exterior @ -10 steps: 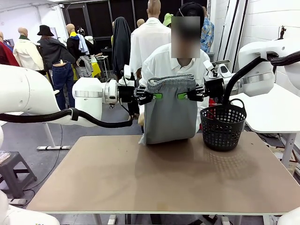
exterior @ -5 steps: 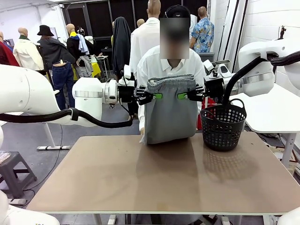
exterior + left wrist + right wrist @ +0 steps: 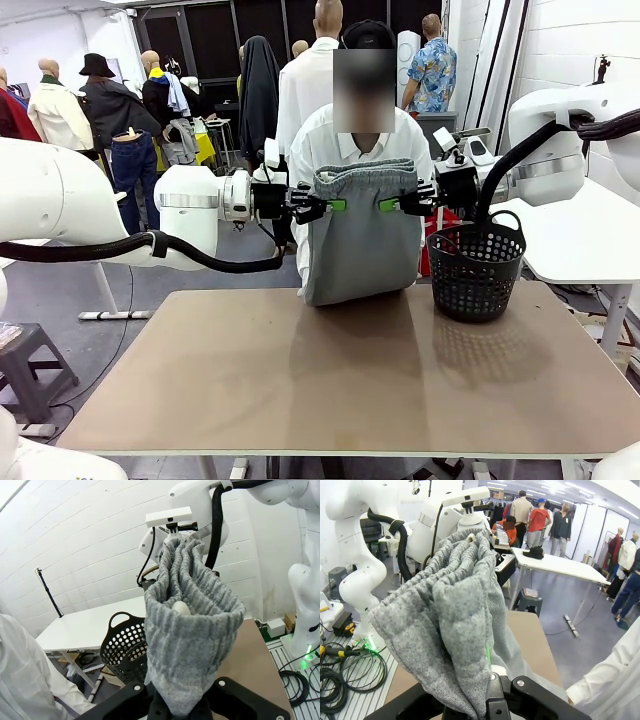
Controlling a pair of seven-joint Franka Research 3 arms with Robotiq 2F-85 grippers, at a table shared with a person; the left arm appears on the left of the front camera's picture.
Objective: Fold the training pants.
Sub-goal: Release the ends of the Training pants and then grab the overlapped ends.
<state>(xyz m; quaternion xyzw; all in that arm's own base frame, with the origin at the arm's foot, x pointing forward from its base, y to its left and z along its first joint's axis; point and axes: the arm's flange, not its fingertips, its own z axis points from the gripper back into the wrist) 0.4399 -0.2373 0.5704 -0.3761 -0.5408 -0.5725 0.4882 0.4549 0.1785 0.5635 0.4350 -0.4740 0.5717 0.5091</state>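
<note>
Both arms are raised over the far edge of the bench (image 3: 350,380), facing each other across its middle. My left jaws are clamped on the left end of the gathered waistband (image 3: 365,178) of the training pants (image 3: 360,235), and my right jaws are clamped on its right end, so the waistband is stretched level between them. The green pads (image 3: 337,205) press flat on the grey fabric just below the elastic. The pants hang straight down from this grip as one broad grey panel, waist up. The lower end bulges slightly and reaches the bench's far edge; I cannot tell whether it rests on the surface or just brushes it. In the left wrist view, the bunched elastic runs from between my fingers toward the other arm, with the fabric packed tight between the jaws. The right wrist view shows the same from the opposite end. A person in a white shirt (image 3: 345,140) stands directly behind the pants at the far side. A black mesh basket (image 3: 475,270) stands near the far right corner of the bench, just beside the pants.
</note>
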